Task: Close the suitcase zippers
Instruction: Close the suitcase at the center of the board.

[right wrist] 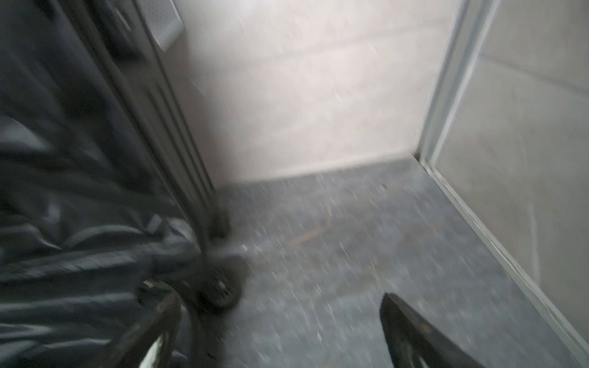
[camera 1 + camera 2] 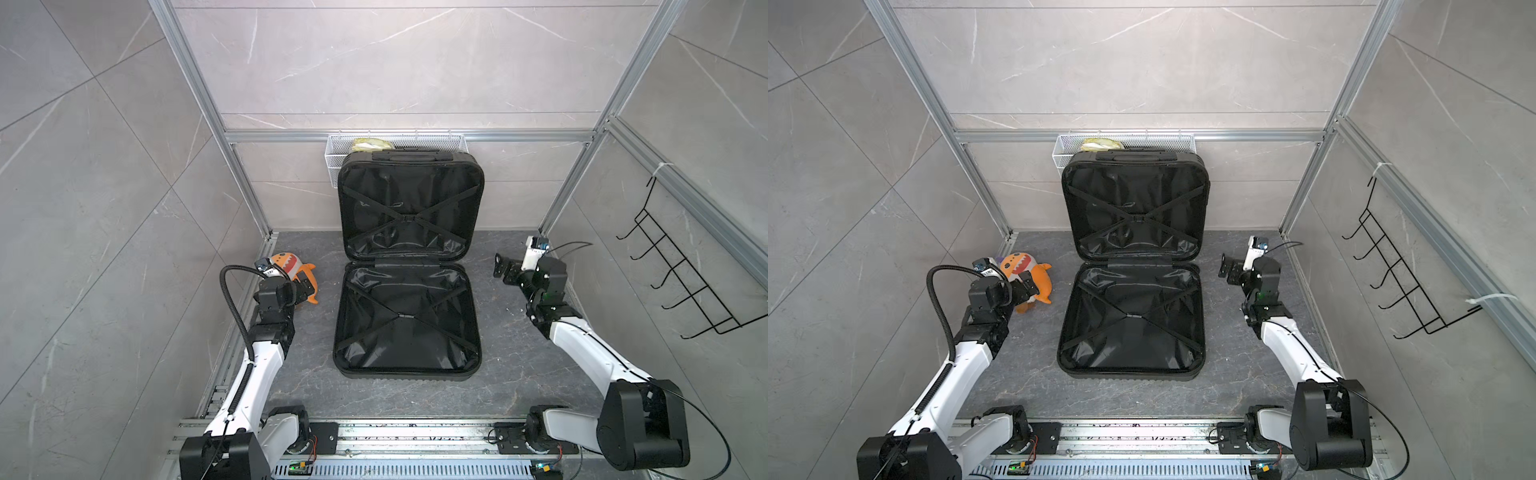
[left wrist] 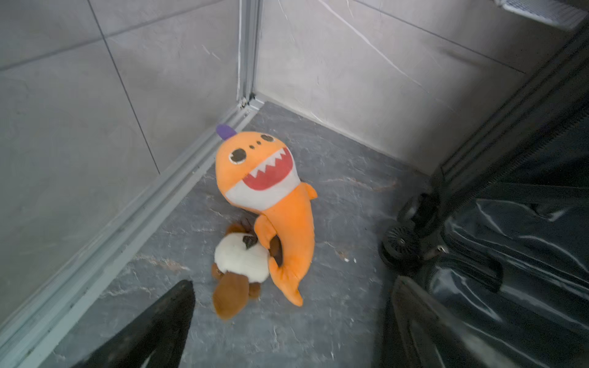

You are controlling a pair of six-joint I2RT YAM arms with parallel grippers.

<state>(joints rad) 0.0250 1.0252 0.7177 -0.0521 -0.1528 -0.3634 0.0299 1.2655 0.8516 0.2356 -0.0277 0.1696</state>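
Squarely mid-worktop (image 2: 519,365), the suitcase (image 2: 407,324) lies wide open, one half flat, the other propped upright at the back wall. Left jaws gape empty near an orange shark plush (image 3: 264,178); right jaws gape empty beside the case's right edge.

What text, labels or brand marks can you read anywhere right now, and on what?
None can be read.
The suitcase shows no brand or label.
The shark toy bears no lettering.
The circuit board at the front edge is too small to read.
The right wrist view is blurred.
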